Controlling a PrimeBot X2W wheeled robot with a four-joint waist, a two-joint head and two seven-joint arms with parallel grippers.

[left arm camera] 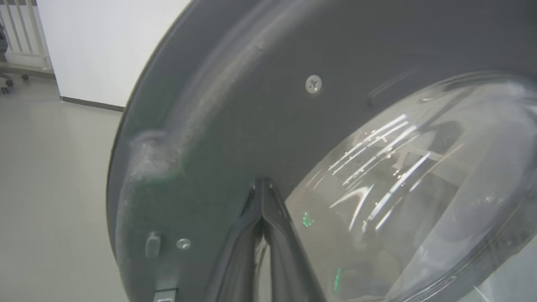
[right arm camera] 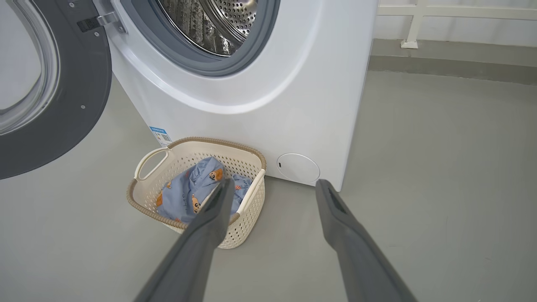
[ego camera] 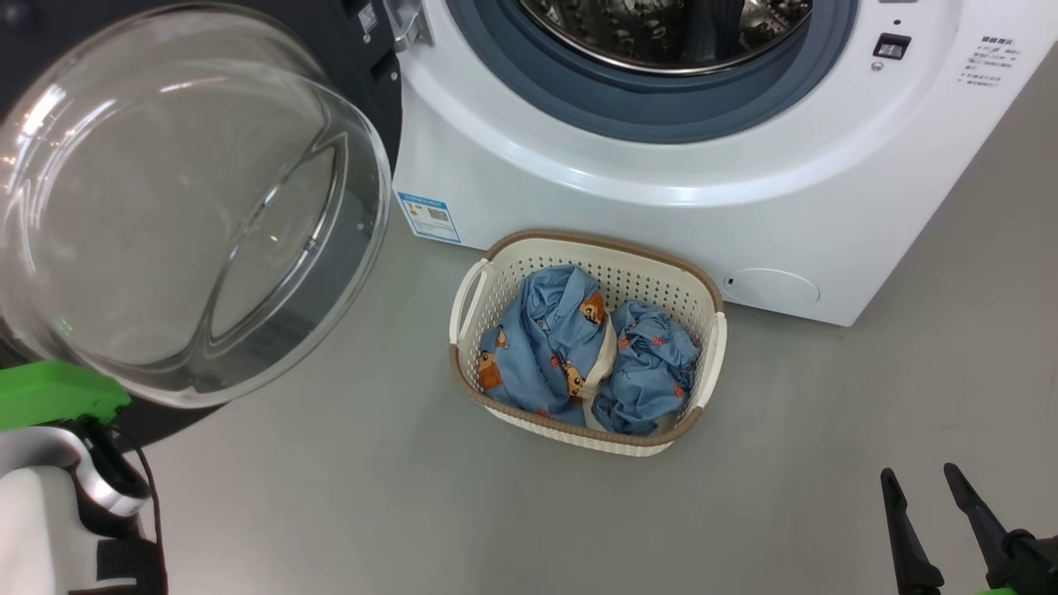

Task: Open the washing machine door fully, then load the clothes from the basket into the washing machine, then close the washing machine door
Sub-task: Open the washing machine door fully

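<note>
Washing machine [ego camera: 661,207]: white front-loader standing on the floor, drum mouth exposed.

Washing machine door [ego camera: 182,207]: hangs open to the machine's left, glass bowl toward the head camera. Cannot tell whether it is at full swing.

Basket [ego camera: 645,277]: on the floor just in front of the machine, below the drum mouth.

Clothes [ego camera: 562,347]: both blue bear-print pieces bunched in the basket. None seen in the drum.

Left gripper [left arm camera: 262,184]: fingers pressed together, holding nothing, tips against the door's dark inner rim beside the glass.

Right gripper [ego camera: 918,473]: fingers spread wide, empty, above the floor, apart from the basket.

Reckoning: door-opening at or near its end; loading and closing both left.
</note>
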